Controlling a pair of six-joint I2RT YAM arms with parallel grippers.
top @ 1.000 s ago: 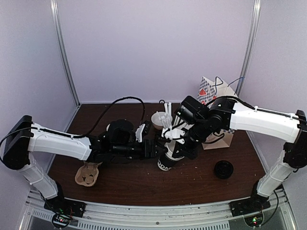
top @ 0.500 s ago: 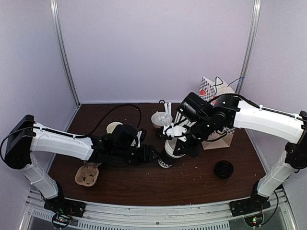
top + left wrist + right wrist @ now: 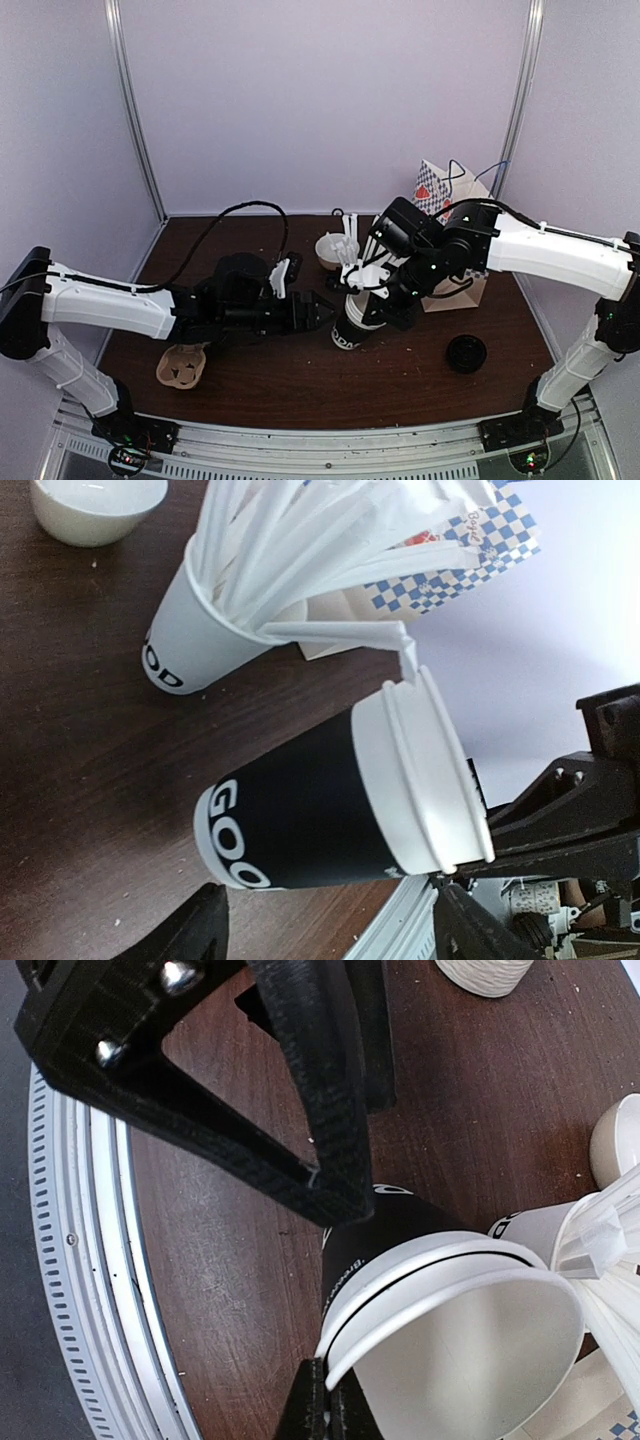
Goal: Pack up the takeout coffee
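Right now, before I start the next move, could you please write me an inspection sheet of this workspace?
Surface: dark brown table, a few pale specks, no spill seen.
Job's things: one black cup with a second cup nested in it, open, no lid on; one black lid lying apart on the right side.
Clutter: white cup of stirrers, cream mug, cardboard carrier, paper bag.
Grippers: left gripper open, facing the cups, not touching; right gripper shut on a cup's rim.
Cables: black cable arching over the left arm, above the table.
Surroundings: pale walls, metal rail at the near edge.
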